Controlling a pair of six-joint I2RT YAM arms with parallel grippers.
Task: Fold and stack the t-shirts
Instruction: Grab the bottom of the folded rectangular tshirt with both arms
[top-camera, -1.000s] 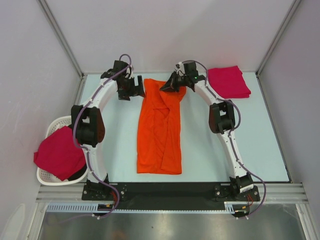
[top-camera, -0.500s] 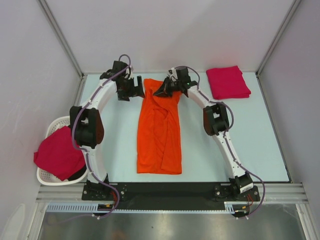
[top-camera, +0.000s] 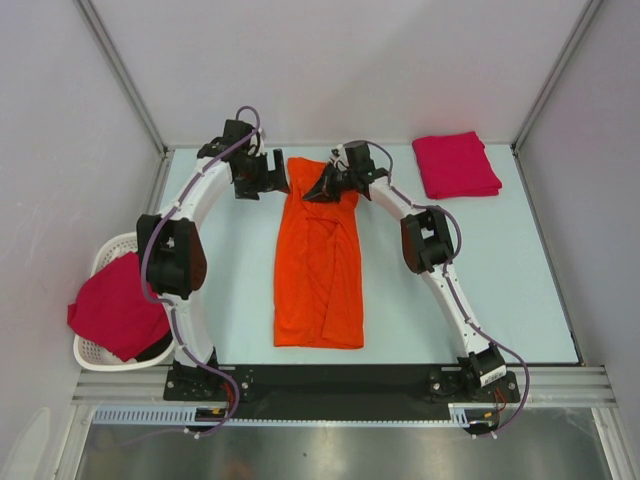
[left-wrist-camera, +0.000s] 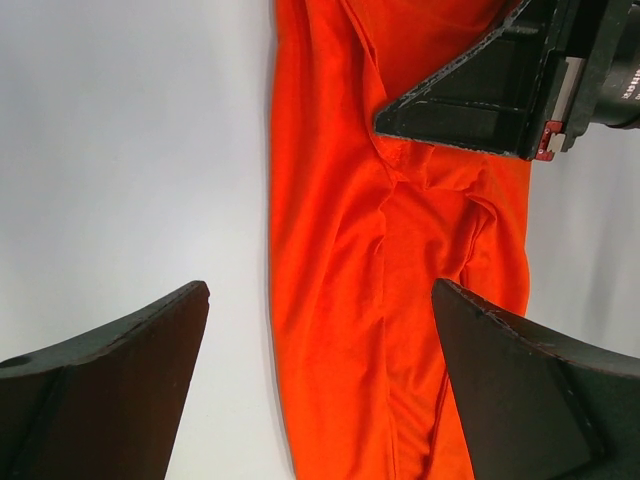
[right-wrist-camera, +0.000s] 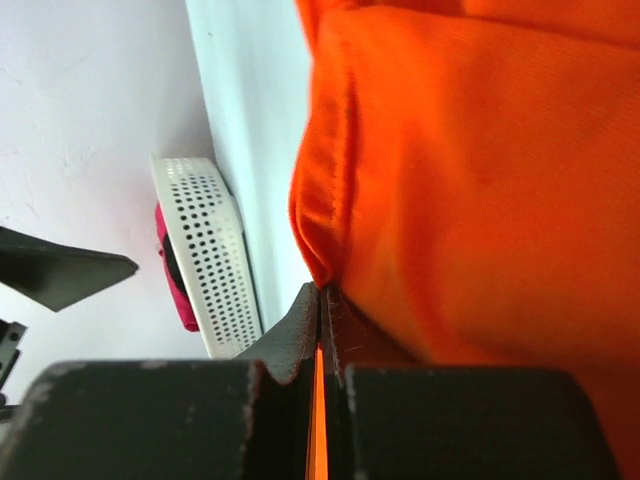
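The orange t-shirt (top-camera: 318, 270) lies lengthwise in the middle of the table, folded into a long strip. My right gripper (top-camera: 314, 191) is over its far end, shut on a pinch of orange cloth (right-wrist-camera: 470, 180) that bunches just past the fingertips (right-wrist-camera: 322, 292). My left gripper (top-camera: 268, 180) hangs open at the shirt's far left edge; in its own view the orange cloth (left-wrist-camera: 340, 220) fills the right half of the gap between the fingers (left-wrist-camera: 320, 290). A folded crimson-pink t-shirt (top-camera: 457, 165) rests at the back right. Another crimson-pink one (top-camera: 118, 305) is draped over the basket.
The white slatted basket (top-camera: 100, 352) stands off the table's left edge and shows in the right wrist view (right-wrist-camera: 205, 250). Grey walls and frame posts close in the back and sides. The black mounting rail (top-camera: 330, 385) runs along the near edge.
My right gripper has moved left across the shirt's far end, drawing the pinched cloth with it. The left arm has stayed put.
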